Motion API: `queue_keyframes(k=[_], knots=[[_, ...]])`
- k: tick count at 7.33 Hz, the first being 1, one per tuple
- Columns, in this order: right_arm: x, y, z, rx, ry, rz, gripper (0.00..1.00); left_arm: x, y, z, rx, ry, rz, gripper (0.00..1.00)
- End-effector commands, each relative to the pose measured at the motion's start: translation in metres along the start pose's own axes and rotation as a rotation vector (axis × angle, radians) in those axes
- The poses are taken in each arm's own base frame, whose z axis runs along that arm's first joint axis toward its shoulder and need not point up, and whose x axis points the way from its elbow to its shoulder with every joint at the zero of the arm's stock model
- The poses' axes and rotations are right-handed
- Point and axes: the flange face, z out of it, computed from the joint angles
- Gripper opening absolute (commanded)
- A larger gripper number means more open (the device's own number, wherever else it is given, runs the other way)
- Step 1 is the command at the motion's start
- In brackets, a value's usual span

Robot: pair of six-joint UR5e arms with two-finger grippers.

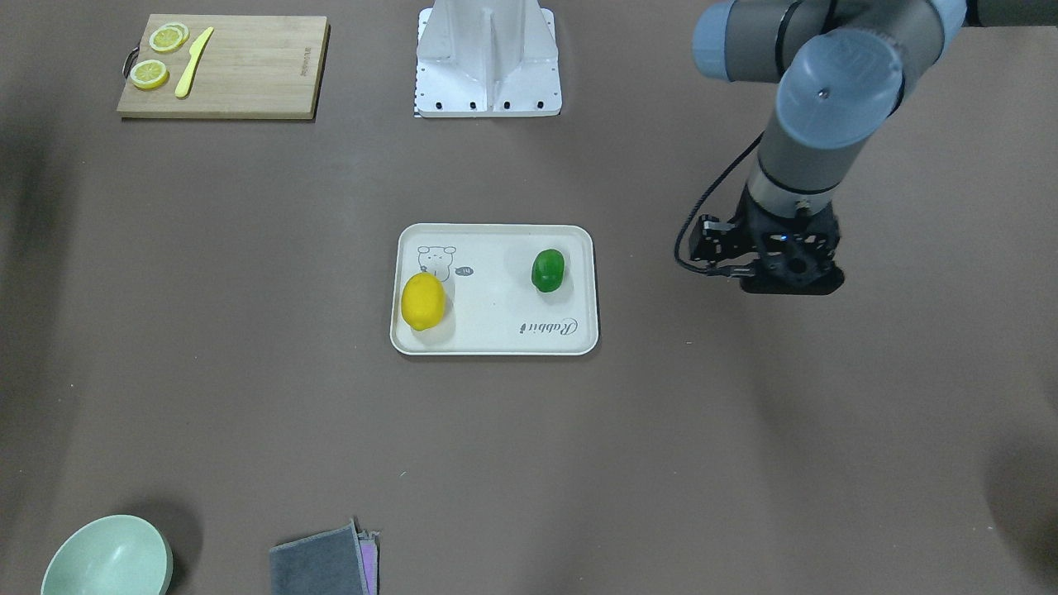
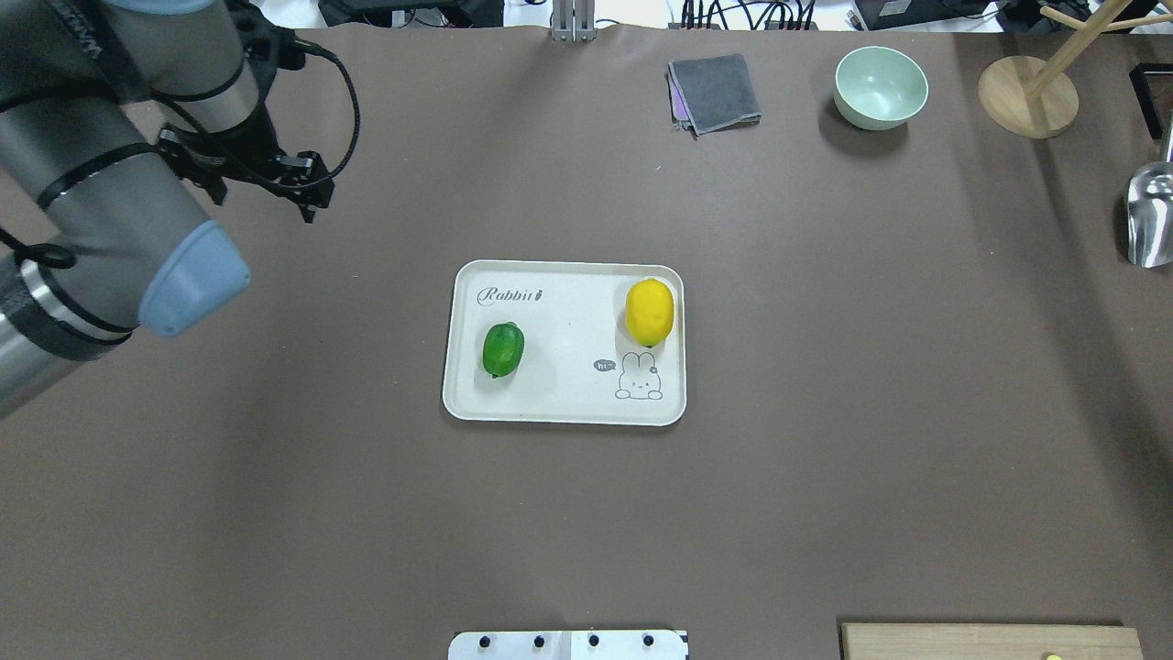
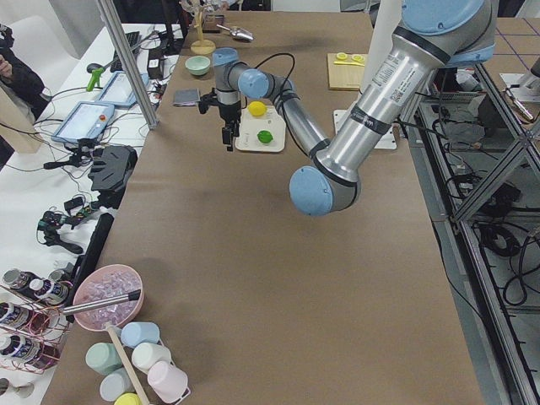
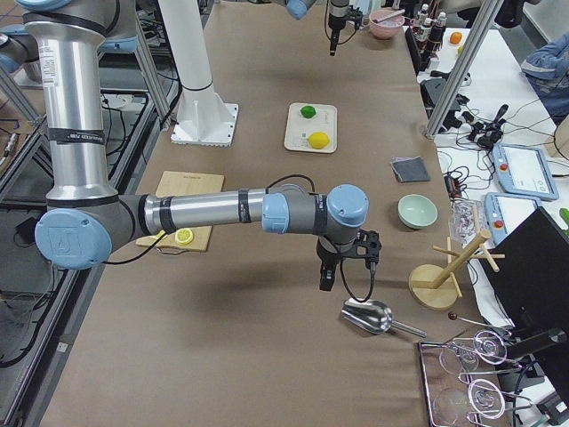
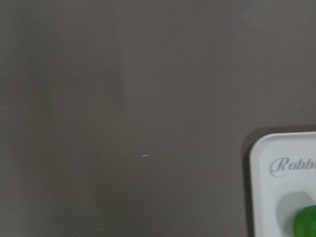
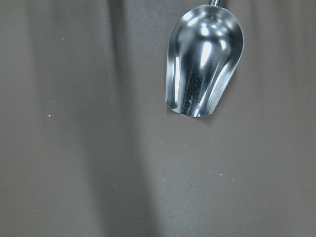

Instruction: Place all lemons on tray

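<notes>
The cream tray (image 1: pixel 496 335) (image 2: pixel 559 399) lies in the middle of the table. The yellow lemon (image 1: pixel 423 301) (image 2: pixel 649 312) rests on it beside the rabbit drawing. The green lemon (image 1: pixel 547 270) (image 2: pixel 503 349) rests on its other half, below the "Rabbit" script. My left gripper (image 1: pixel 789 281) (image 2: pixel 309 213) hangs over bare table, well away from the tray, holding nothing; its fingers are open. The left wrist view shows a tray corner (image 5: pixel 276 197) and the green lemon's edge (image 5: pixel 306 222). My right gripper (image 4: pixel 324 280) shows in the exterior right view; I cannot tell its state.
A metal scoop (image 6: pixel 205 59) (image 4: pixel 366 316) lies just below the right gripper. A wooden cutting board (image 1: pixel 248 70) holds lemon slices (image 1: pixel 150 73) and a yellow knife (image 1: pixel 193 62). A green bowl (image 2: pixel 880 87), a grey cloth (image 2: pixel 715 92) and a wooden stand (image 2: pixel 1026 96) line the far edge.
</notes>
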Motion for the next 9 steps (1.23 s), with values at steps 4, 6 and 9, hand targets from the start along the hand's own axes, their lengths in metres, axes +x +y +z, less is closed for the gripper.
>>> queue_keyframes(k=[4,6,9], knots=[[0.013,0.006,-0.002,0.000,-0.004,0.036,1.00,-0.335,0.067,0.042,-0.062,0.002,-0.077,0.98],[0.016,0.009,0.000,-0.005,-0.001,0.040,1.00,-0.439,0.132,0.091,-0.005,0.177,-0.086,0.98],[0.019,0.017,0.002,-0.007,0.000,0.045,1.00,-0.475,0.176,0.112,0.038,0.180,-0.074,0.98]])
